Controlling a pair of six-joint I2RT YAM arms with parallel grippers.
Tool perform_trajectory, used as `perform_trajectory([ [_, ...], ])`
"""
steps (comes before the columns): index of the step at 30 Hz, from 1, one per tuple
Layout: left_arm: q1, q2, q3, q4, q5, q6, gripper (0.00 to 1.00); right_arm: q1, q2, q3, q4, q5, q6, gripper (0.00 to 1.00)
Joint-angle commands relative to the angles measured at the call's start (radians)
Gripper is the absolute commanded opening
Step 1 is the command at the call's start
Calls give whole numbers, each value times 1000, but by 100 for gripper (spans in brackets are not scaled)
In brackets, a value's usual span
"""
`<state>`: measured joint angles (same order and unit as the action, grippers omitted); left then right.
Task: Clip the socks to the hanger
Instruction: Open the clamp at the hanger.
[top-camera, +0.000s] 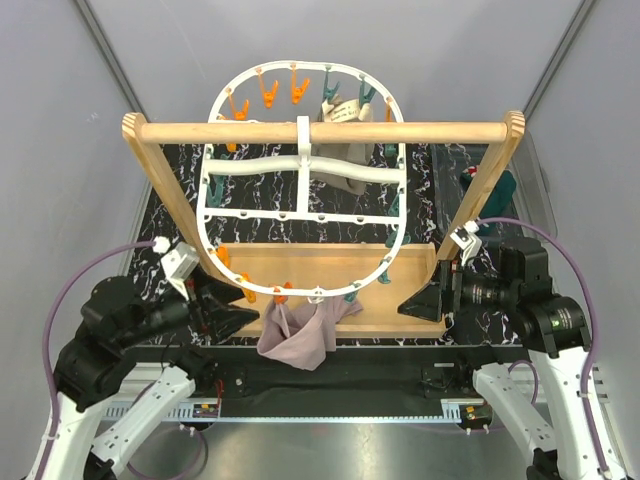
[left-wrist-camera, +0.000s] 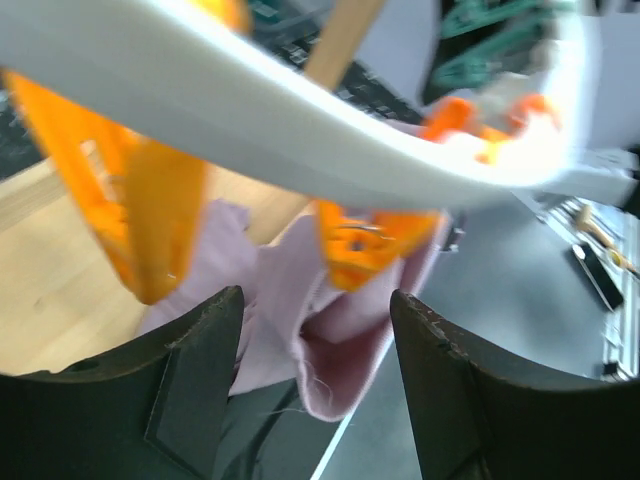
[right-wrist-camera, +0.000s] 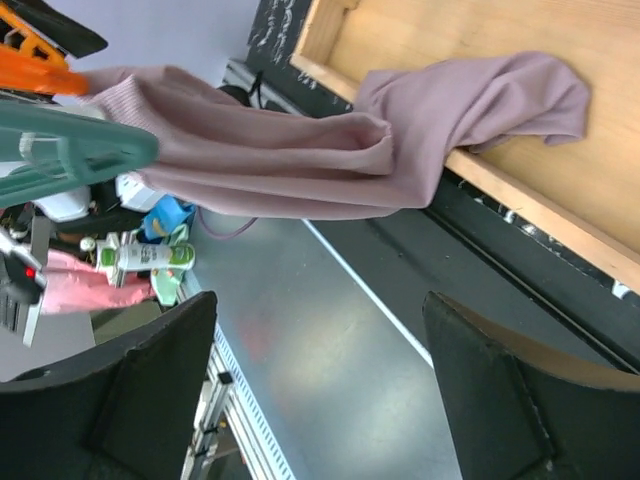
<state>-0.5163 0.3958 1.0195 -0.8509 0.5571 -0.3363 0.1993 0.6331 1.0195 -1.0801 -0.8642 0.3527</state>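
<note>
- Socks: one pink bunch. I cannot tell if it is one sock or two.
- One white hanger hooks over the top rail of one wooden stand.
- I count three orange pins on the near left rim and three more on the far rim. Teal pins sit along the right side.
- The socks hang from the near rim, between the two grippers.
- One wooden tray lies under the hanger. One end of the pink socks rests in it and the cloth drapes over its near edge.
- One grey cloth with a white label hangs at the far rim.
- The left gripper has its fingers apart and holds nothing. The socks and one orange pin are just past its tips.
- The right gripper is spread wide and holds nothing.
- Only the top view shows the whole hanger.
- All three views show an orange pin right up against the pink cloth - I cannot tell if it bites.
- Only the right wrist view shows a green and white bottle off past the table.
</note>
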Motion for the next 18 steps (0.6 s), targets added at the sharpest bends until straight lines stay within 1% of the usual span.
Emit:
perform_trajectory([
  [1, -5, -72, -12, 139, 162, 14, 65, 20, -18, 95, 65, -102, -34, 91],
  [2, -5, -113, -18, 141, 155, 19, 66, 19, -13, 123, 68, -116, -34, 94],
  [4, -4, -153, -27, 167, 142, 7, 66, 20, -9, 180, 147, -182, 17, 96],
  [5, -4, -169, -35, 180, 139, -3, 66, 19, -12, 188, 202, -205, 55, 97],
  [6, -4, -187, -42, 209, 132, -32, 67, 19, -16, 192, 268, -229, 150, 98],
  [7, -4, -192, -42, 223, 132, -47, 67, 20, -18, 200, 389, -239, 195, 98],
  [8, -2, -193, -47, 264, 135, -87, 67, 19, -12, 209, 429, -245, 227, 98],
  [10, -2, -196, -65, 334, 171, -142, 66, 19, 25, 263, 421, -228, 220, 98],
  [11, -2, -199, -68, 416, 190, -205, 65, 20, 39, 277, 411, -217, 204, 97],
  [12, -2, -201, -71, 462, 223, -239, 63, 20, 48, 289, 392, -208, 197, 96],
  [13, -1, -199, -68, 513, 242, -277, 63, 19, 65, 300, 391, -205, 195, 94],
  [14, 12, -196, -67, 615, 257, -356, 63, 19, 68, 297, 401, -202, 201, 92],
  [15, 24, -190, -64, 666, 291, -395, 62, 19, 71, 295, 404, -194, 207, 91],
  [16, 45, -172, -49, 709, 308, -430, 62, 19, 79, 294, 398, -184, 207, 88],
  [17, 109, -155, -32, 733, 349, -472, 62, 19, 83, 295, 390, -170, 197, 87],
  [18, 142, -137, -12, 718, 354, -468, 61, 20, 89, 301, 369, -162, 187, 87],
])
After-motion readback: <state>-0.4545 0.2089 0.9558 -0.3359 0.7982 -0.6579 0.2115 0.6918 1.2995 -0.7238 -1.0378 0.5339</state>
